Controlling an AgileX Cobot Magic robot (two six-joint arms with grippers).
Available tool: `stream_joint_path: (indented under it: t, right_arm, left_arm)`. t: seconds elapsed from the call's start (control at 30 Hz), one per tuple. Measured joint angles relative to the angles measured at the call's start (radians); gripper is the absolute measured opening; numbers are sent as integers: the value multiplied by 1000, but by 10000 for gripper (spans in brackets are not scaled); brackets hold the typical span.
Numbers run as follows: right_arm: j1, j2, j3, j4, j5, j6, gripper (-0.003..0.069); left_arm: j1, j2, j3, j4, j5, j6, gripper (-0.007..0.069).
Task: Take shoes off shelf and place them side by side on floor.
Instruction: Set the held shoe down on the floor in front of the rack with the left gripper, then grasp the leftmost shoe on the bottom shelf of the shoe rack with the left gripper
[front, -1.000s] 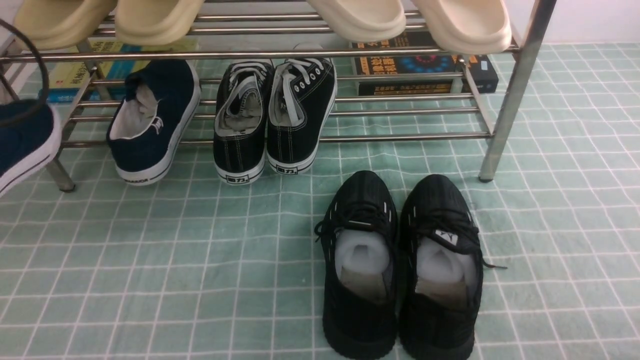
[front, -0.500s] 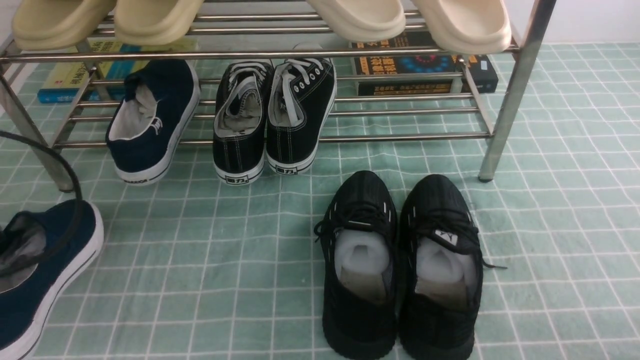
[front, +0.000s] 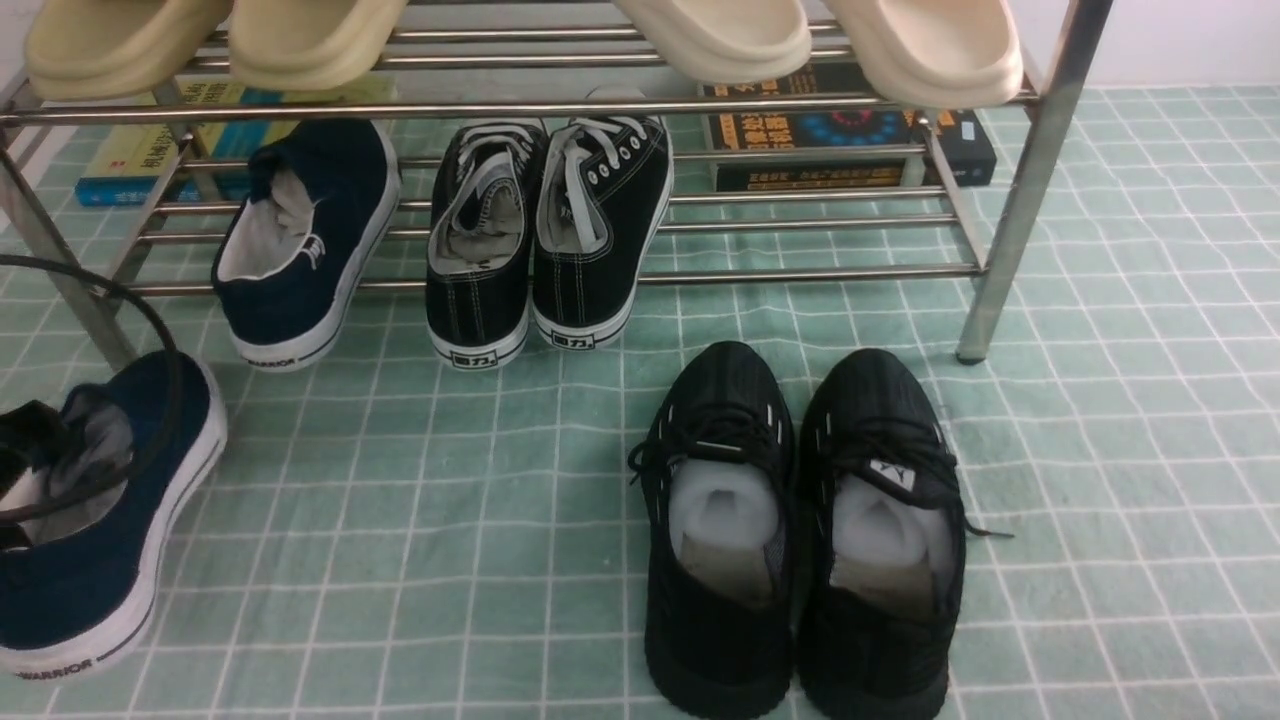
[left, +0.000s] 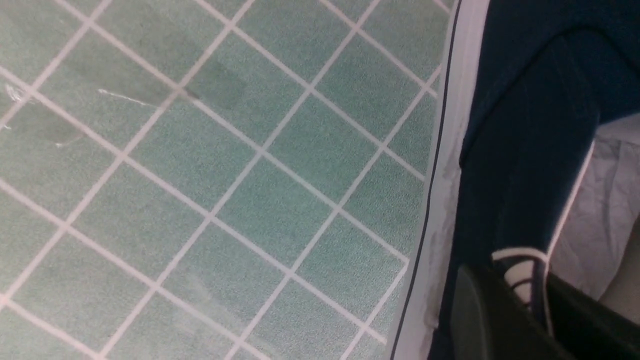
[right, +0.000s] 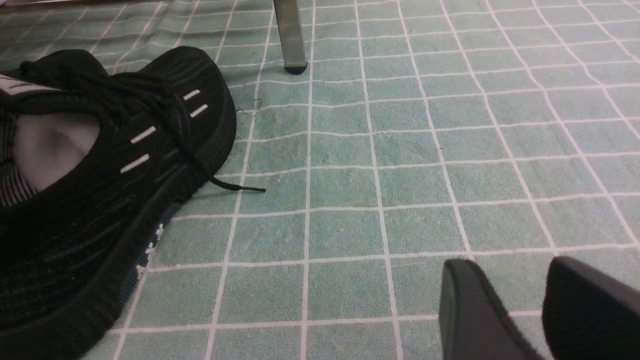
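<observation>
Left hand (left: 520, 310) gripping navy shoe (front: 120, 560) marked "WARRIOR", right hand (right: 520, 300) open, matching "WARRIOR" shoe (front: 300, 240) on rack (front: 820, 275)

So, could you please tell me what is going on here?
The robot's left pincer is gripping one navy-blue sneaker by its edge, in front of the chrome shelf. Its mate is on the lower tier. The right pincer is open and empty, so the pair is not yet side by side.
</observation>
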Motion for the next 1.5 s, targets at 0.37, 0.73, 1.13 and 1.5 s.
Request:
stream_joint_path:
  t: [0.37, 0.73, 1.13, 1.5]
  right_arm:
    - [0, 0, 0, 0, 0, 0, 239]
    - [0, 0, 0, 0, 0, 0, 239]
    - [0, 0, 0, 0, 0, 0, 239]
    - [0, 0, 0, 1, 0, 0, 239]
  left_arm:
    - [-1, 47, 0, -41, -101, 75, 46]
    - [-1, 99, 2, -56, -139, 115, 78]
    - [-1, 116, -125, -45, -19, 134, 398]
    - [-1, 115, -411, -151, 158, 191, 201]
